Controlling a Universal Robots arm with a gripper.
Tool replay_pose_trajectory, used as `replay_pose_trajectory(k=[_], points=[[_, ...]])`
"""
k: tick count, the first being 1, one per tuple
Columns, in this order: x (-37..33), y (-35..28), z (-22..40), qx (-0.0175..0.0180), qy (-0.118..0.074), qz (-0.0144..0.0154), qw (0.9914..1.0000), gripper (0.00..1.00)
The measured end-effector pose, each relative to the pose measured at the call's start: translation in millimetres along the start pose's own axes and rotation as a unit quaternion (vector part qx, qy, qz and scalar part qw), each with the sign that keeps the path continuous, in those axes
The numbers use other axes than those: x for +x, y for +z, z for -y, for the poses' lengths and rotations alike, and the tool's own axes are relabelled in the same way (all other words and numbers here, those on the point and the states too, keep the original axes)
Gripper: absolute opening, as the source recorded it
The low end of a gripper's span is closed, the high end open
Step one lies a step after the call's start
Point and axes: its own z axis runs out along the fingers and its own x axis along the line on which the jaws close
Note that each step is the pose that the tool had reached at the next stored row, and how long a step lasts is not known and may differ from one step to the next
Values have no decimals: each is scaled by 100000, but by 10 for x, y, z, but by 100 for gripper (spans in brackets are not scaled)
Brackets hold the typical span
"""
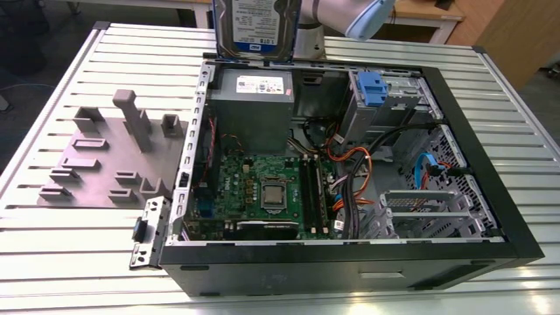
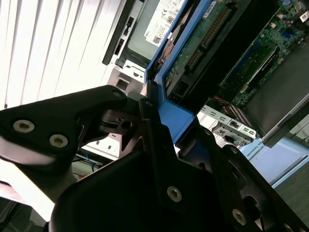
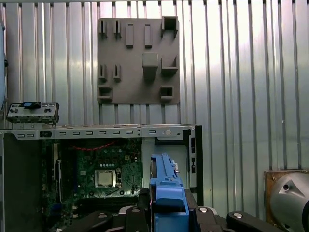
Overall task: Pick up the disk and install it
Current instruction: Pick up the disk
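The disk (image 1: 254,26) hangs upright above the far rim of the open computer case (image 1: 490,197), its white-and-blue label facing the exterior view. Its blue carrier (image 2: 170,118) sits clamped between the black fingers (image 2: 96,111) of my gripper (image 2: 159,123), which is shut on it. In the second wrist view the disk's green circuit-board side (image 2: 203,43) runs away from the fingers toward the case interior. In the first wrist view the blue carrier's end (image 3: 166,191) stands straight out from my gripper (image 3: 166,210), over the case.
Inside the case lie the motherboard (image 1: 262,190), the grey power supply (image 1: 254,98), cable bundles (image 1: 350,170) and another blue-tabbed drive carrier (image 1: 372,88) in its bay. A grey slotted holder (image 1: 114,157) lies on the ribbed metal table (image 1: 52,223) at the exterior view's left.
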Motion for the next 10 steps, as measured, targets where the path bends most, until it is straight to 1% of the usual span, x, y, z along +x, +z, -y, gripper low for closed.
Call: replay_pose_trajectory(k=[1,2,4,6,10], points=[[10,0,6,1,0,1,100000,37],[55,-2,8,0,-1,1,100000,37],[58,-2,9,-2,1,-1,100000,37],[105,-4,11,2,1,2,100000,37],[111,-4,11,0,-1,1,100000,37]])
